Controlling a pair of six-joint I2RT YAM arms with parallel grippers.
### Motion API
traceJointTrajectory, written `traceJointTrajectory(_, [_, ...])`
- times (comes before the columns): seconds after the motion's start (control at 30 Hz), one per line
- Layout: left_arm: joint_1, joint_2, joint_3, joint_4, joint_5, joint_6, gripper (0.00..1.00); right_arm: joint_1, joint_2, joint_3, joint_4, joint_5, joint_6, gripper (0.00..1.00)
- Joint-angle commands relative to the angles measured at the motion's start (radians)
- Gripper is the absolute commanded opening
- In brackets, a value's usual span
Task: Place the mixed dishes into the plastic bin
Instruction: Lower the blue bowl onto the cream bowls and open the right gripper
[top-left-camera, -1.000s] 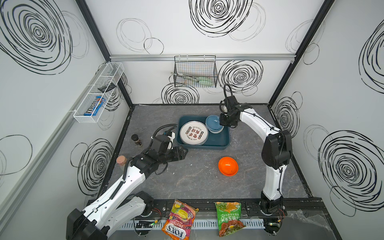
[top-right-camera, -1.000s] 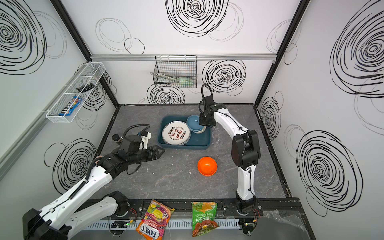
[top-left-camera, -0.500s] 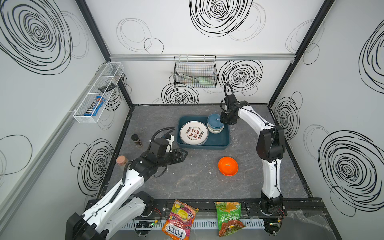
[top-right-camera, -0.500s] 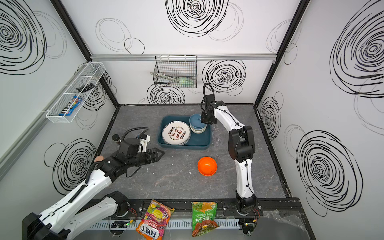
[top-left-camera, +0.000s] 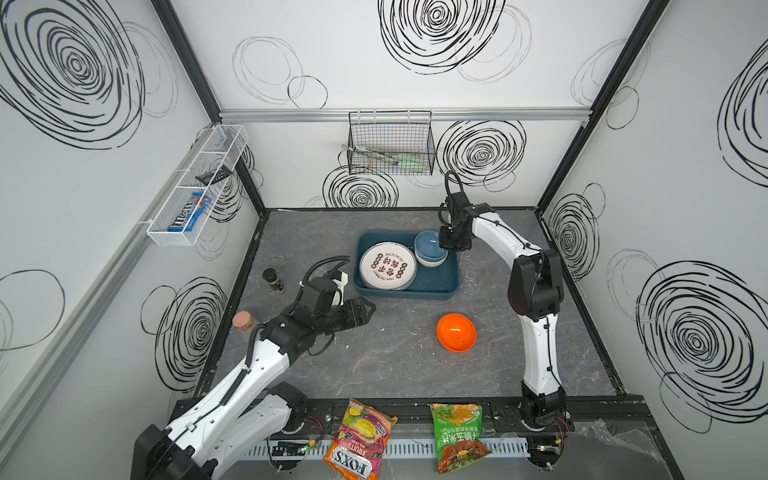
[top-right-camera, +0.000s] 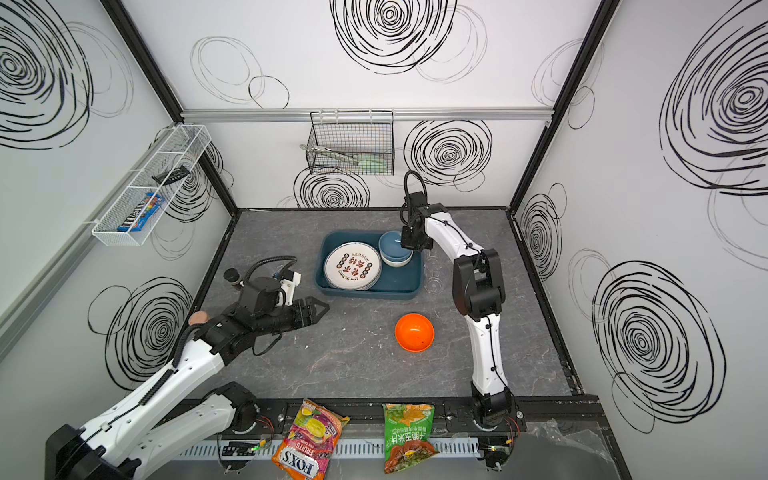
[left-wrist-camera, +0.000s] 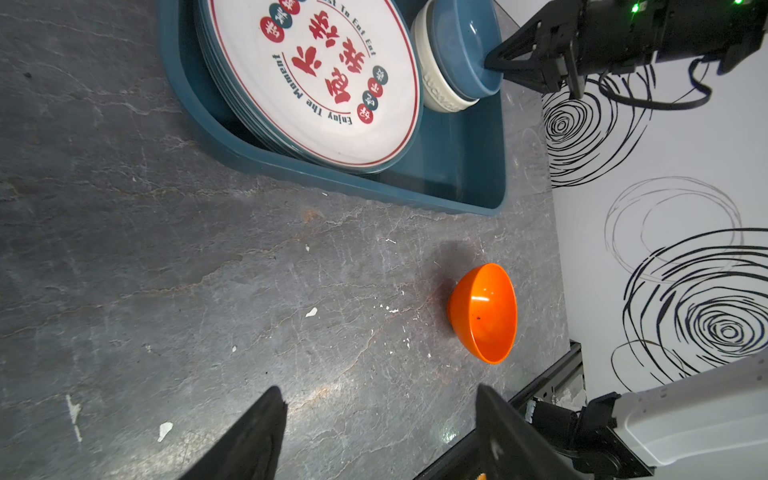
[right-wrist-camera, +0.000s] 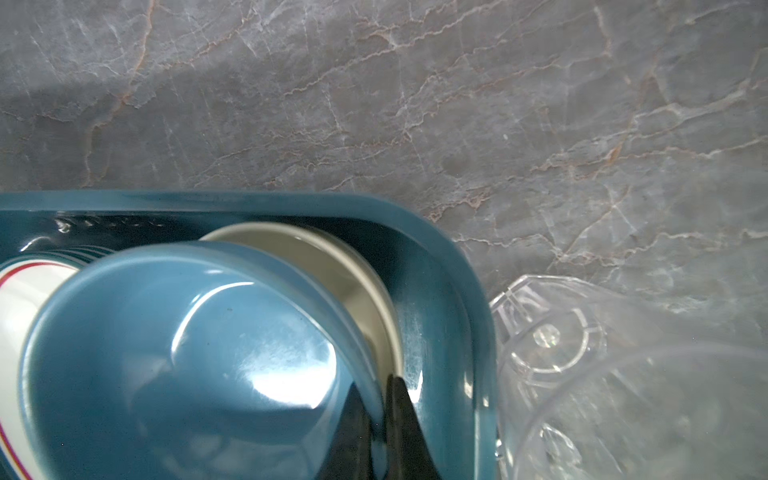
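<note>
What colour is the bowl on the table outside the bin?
Bright orange; the bowl shows best in the left wrist view.

Plates (top-right-camera: 352, 266) and blue bowl (top-right-camera: 390, 246) in teal bin (top-right-camera: 365, 294), orange bowl (top-right-camera: 414, 332) outside it

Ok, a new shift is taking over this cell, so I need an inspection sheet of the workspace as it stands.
Surface: grey marbled tabletop, some white flecks.
Job's things: bin holds stacked plates and a blue bowl tilted in a cream bowl; orange bowl and clear cups outside, cups beside the bin.
Clutter: spice jar, cork jar at the left edge; FOX'S bag, green bag by the front rail.
Claws: left claw open, empty, over bare table; right claw shut on the blue bowl's rim.
Cables: left cable, right cable loop at the wrists, clear of the dishes.
Surroundings: wire basket on the back wall, utensils inside; mesh basket on the left wall, candy pack inside.
</note>
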Motion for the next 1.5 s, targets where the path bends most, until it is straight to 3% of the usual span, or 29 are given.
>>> traceJointTrajectory(0.0, [0.009, -0.009, -0.014, 0.045, 0.012, -0.009, 0.76, -0.004, 0.022, 0.038, -0.022, 0.012, 0.001, 0.01])
traceJointTrajectory(0.43, [0.009, -0.014, -0.030, 0.054, 0.015, -0.019, 0.76, -0.002, 0.038, 0.045, -0.032, 0.027, 0.002, 0.04])
traceJointTrajectory(0.63, [0.008, -0.020, -0.037, 0.055, 0.015, -0.023, 0.75, 0.004, 0.026, 0.041, -0.033, 0.026, 0.007, 0.21])
traceJointTrajectory(0.77, [0.008, -0.023, -0.038, 0.056, 0.014, -0.026, 0.76, 0.008, 0.004, 0.032, -0.031, 0.027, 0.009, 0.26])
traceJointTrajectory(1.17, [0.003, -0.029, -0.047, 0.076, 0.028, -0.035, 0.76, 0.022, -0.130, -0.045, -0.007, 0.037, 0.017, 0.31])
traceJointTrajectory(1.47, [-0.023, -0.029, -0.052, 0.117, 0.057, -0.040, 0.81, 0.055, -0.295, -0.205, 0.052, 0.003, 0.019, 0.35])
